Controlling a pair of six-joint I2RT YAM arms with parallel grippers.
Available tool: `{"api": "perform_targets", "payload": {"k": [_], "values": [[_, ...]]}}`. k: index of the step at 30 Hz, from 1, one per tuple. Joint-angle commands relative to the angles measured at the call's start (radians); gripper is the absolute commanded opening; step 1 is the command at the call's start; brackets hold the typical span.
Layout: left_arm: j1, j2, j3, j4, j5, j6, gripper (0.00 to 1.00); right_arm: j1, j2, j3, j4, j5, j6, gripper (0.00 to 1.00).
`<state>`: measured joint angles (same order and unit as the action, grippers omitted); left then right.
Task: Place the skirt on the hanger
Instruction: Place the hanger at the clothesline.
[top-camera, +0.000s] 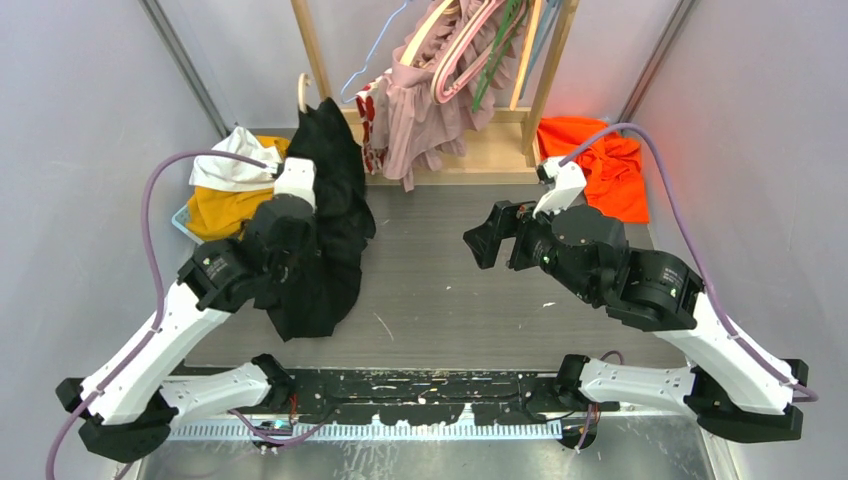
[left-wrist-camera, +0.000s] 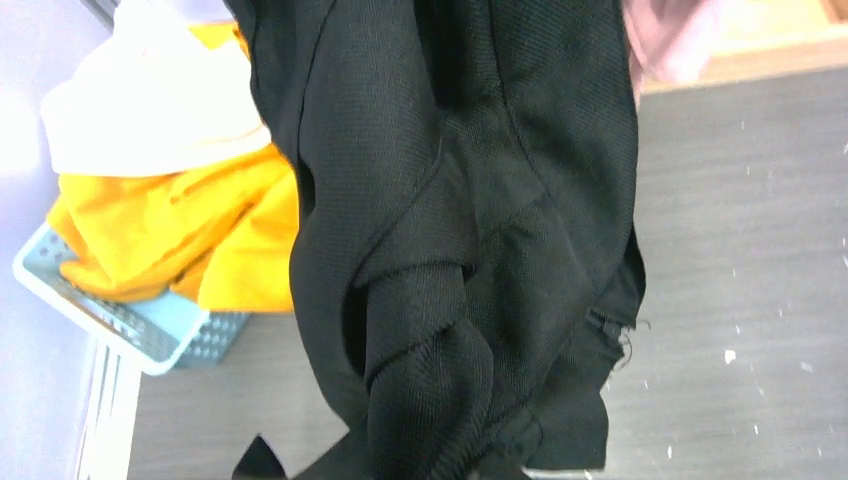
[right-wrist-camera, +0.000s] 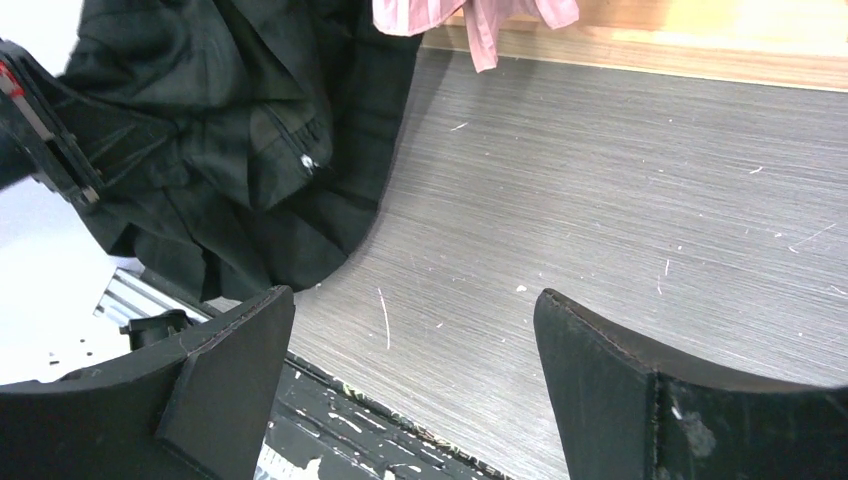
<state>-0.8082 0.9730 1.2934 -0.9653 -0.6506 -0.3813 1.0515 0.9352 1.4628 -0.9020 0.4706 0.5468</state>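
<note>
The skirt (top-camera: 325, 220), black and bunched, hangs left of centre in the top view, its upper end rising toward the rack and its lower folds trailing down onto the table (top-camera: 450, 290). The wrist of the left arm (top-camera: 160, 330) lies uncovered over its left side, and only the left gripper's fingers are buried in the cloth; the gripper is pressed together on the skirt, which gathers into a tight twist at the bottom centre of the left wrist view. In the right wrist view the skirt fills the upper left, with a zip and a small silver pull showing among the folds. A pale hook (top-camera: 303, 92) pokes out just above the skirt's top edge; whether the cloth hangs from it cannot be told. Just left of the skirt sits a blue basket (left-wrist-camera: 110, 320) holding a yellow cloth (left-wrist-camera: 180, 240) with a white cloth (left-wrist-camera: 140, 110) on top. The right gripper (right-wrist-camera: 410, 380) stands right of centre in the top view, apart from the skirt, pointing toward it with fingers spread wide and nothing between them, only bare grey table beneath. At the upper centre a wooden rack (top-camera: 545, 80) carries a pink garment (top-camera: 420, 110) and several hangers (top-camera: 455, 60); the garment's hem is near the skirt's upper end. An orange cloth (top-camera: 600, 160) lies at the upper right, beside the rack's foot. The table shows small white flecks.
</note>
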Motion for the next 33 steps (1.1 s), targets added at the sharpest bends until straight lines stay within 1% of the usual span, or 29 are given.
{"api": "perform_targets", "payload": {"k": [1, 3, 4, 6, 8, 14, 17, 19, 21, 23, 27, 30, 33], "values": [[0.151, -0.021, 0.122, 0.131, 0.138, 0.111, 0.02, -0.008, -0.024, 0.056, 0.006, 0.021, -0.028, 0.94], [0.221, 0.001, 0.146, 0.136, 0.226, 0.129, 0.02, -0.01, -0.018, 0.067, 0.0, 0.019, -0.031, 0.94], [0.256, 0.017, 0.159, 0.136, 0.296, 0.144, 0.02, -0.01, -0.015, 0.071, -0.002, 0.018, -0.033, 0.95], [0.311, 0.043, 0.17, 0.192, 0.414, 0.153, 0.02, -0.011, -0.009, 0.082, 0.0, 0.013, -0.038, 0.95], [0.347, 0.07, 0.188, 0.224, 0.493, 0.163, 0.02, -0.013, 0.008, 0.101, -0.001, 0.007, -0.047, 0.95], [0.379, 0.169, 0.304, 0.243, 0.552, 0.251, 0.02, -0.033, 0.103, 0.188, 0.01, -0.068, -0.072, 0.94], [0.402, 0.234, 0.402, 0.203, 0.543, 0.301, 0.02, -0.053, 0.11, 0.191, 0.011, -0.098, -0.07, 0.94], [0.431, 0.26, 0.437, 0.194, 0.58, 0.332, 0.02, -0.071, 0.105, 0.187, 0.01, -0.114, -0.067, 0.94], [0.465, 0.282, 0.462, 0.19, 0.658, 0.343, 0.02, -0.087, 0.099, 0.18, 0.008, -0.124, -0.064, 0.94], [0.475, 0.289, 0.47, 0.192, 0.732, 0.354, 0.02, -0.103, 0.096, 0.172, 0.009, -0.134, -0.064, 0.94], [0.476, 0.289, 0.453, 0.227, 0.837, 0.366, 0.02, -0.127, 0.089, 0.156, 0.011, -0.145, -0.058, 0.93], [0.476, 0.289, 0.443, 0.242, 0.929, 0.348, 0.02, -0.145, 0.081, 0.139, 0.016, -0.188, -0.055, 0.94], [0.474, 0.256, 0.407, 0.263, 1.019, 0.318, 0.02, -0.163, 0.072, 0.126, 0.019, -0.203, -0.052, 0.94]]}}
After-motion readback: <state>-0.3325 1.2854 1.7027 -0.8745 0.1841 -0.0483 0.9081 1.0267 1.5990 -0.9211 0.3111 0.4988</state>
